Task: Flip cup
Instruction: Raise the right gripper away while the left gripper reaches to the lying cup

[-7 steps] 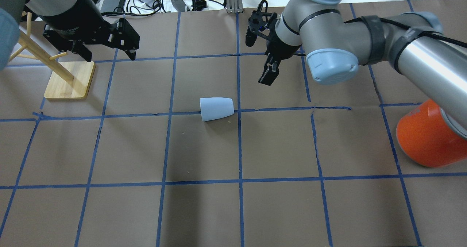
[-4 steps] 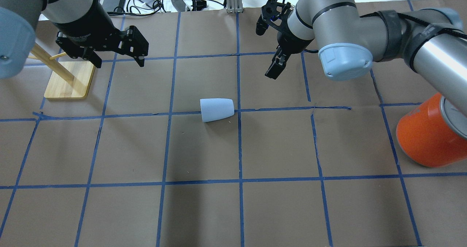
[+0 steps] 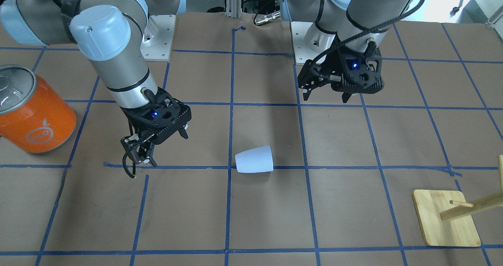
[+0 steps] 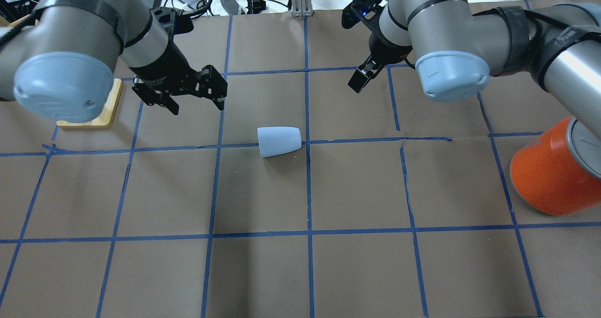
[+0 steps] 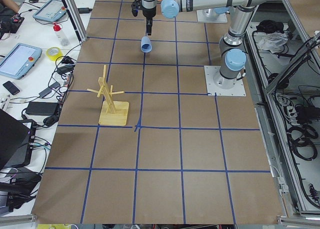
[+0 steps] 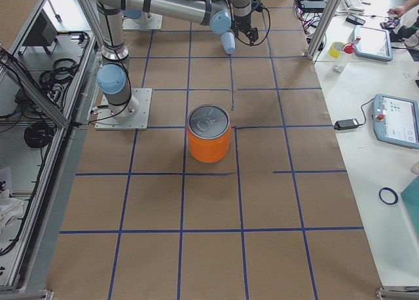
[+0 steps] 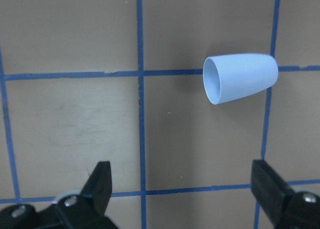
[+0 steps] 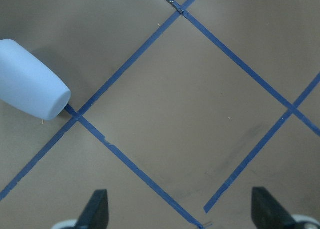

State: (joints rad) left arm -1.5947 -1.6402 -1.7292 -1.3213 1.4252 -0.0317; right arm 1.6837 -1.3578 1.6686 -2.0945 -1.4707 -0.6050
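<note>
- The left gripper (image 7: 182,181) had its jaws wide apart, empty.
- The right gripper (image 8: 180,211) was spread wide too, empty.
- The cup (image 4: 279,141) lay on its side on blue tape between them, untouched.
- An orange can (image 4: 549,177) stood well apart.

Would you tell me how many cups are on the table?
1: the small pale blue plastic cup lies on its side across a blue tape line near the table's middle; no other shows.

Orange can (image 4: 544,182) cut by edge, wooden stand (image 4: 104,120) mostly behind left arm (image 4: 84,27), cup (image 5: 145,44) tiny in side views
</note>
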